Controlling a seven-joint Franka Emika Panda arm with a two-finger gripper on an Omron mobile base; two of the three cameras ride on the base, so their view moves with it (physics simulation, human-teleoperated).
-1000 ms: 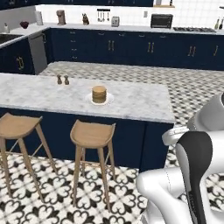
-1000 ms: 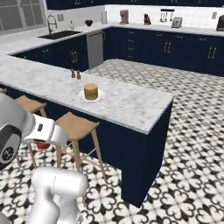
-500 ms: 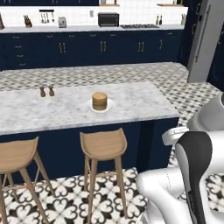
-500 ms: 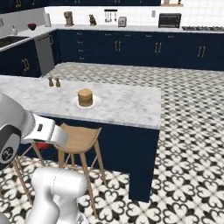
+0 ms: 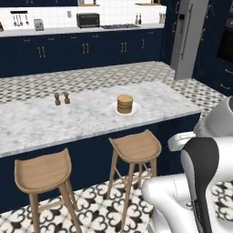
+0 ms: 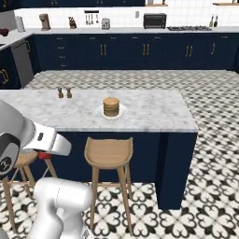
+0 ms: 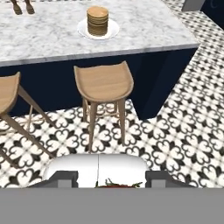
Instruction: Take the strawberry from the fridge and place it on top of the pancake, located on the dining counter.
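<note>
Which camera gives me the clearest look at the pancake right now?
The hand view: the pancake sits nearest there, its stacked layers and white plate distinct. The left base view and right base view show it whole too, but smaller, mid-counter on the dining counter.

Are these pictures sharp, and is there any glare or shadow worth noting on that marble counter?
Left base view: soft overall, the pancake stack faintly blurred, the dining counter evenly lit, no glare. Right base view: a dim shadow under the counter's overhang by the stool. Hand view: crisper floor tiles, no harsh highlights.
</note>
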